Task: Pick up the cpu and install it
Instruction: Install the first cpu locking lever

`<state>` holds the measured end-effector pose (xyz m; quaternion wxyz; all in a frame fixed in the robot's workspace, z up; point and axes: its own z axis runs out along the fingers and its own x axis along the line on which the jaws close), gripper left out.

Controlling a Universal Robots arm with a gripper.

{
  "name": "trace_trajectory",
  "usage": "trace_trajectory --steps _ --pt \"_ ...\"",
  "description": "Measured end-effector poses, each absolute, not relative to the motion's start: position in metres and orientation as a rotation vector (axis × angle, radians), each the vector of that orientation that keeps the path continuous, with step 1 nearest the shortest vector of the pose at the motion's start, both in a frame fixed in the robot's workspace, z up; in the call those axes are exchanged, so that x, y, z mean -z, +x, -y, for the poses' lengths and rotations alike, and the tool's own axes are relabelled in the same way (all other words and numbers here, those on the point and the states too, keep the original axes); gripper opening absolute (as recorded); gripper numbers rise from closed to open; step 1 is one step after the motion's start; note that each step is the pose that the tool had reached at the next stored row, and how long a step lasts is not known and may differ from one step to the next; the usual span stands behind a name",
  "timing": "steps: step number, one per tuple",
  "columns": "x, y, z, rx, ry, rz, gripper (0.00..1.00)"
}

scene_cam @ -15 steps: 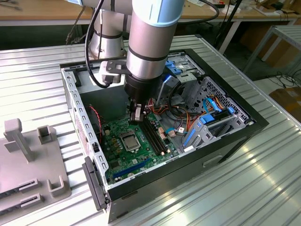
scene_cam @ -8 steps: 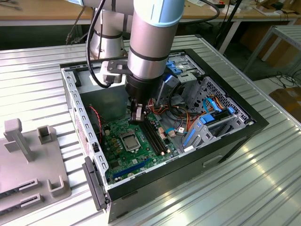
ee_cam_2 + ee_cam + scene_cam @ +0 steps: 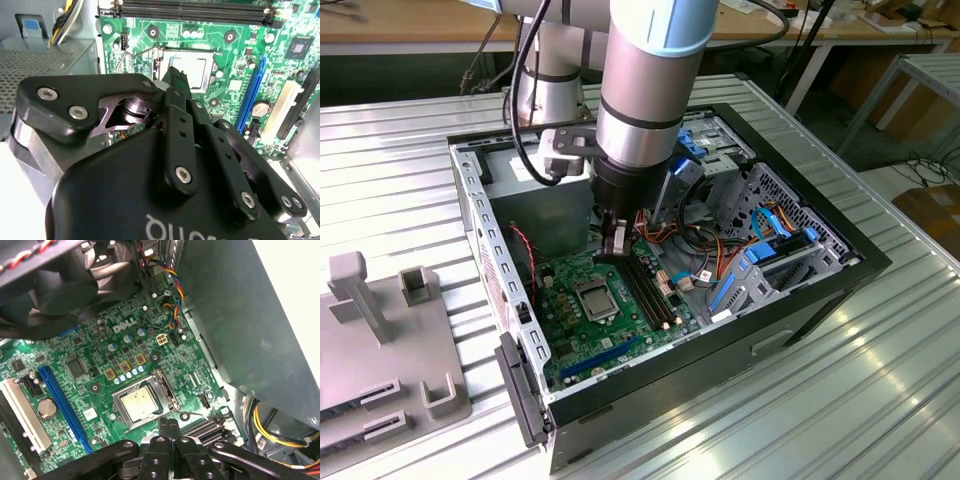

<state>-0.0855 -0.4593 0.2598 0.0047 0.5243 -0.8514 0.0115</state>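
Observation:
The cpu (image 3: 597,297), a small silvery square, lies flat inside the metal-framed socket on the green motherboard (image 3: 570,330) in the open computer case. Both wrist views show it in the socket, in the first wrist view (image 3: 138,405) and partly behind the fingertips in the second (image 3: 201,70). My gripper (image 3: 613,248) hangs just above the board, beside the socket's edge nearest the black memory slots (image 3: 650,290). Its fingers are pressed together with nothing between them in both wrist views (image 3: 167,424) (image 3: 176,76).
The black case wall (image 3: 720,330) rings the board. Coloured cables (image 3: 695,245) and blue drive brackets (image 3: 760,255) crowd the exterior view's right. A black fan (image 3: 60,285) and a grey metal box (image 3: 240,315) flank the socket. A grey fixture (image 3: 380,340) stands on the table at the left.

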Motion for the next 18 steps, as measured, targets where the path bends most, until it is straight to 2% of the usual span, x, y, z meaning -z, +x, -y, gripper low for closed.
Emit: trace_trajectory --steps 18 --pt "-0.259 -0.067 0.455 -0.035 1.643 2.667 0.11"
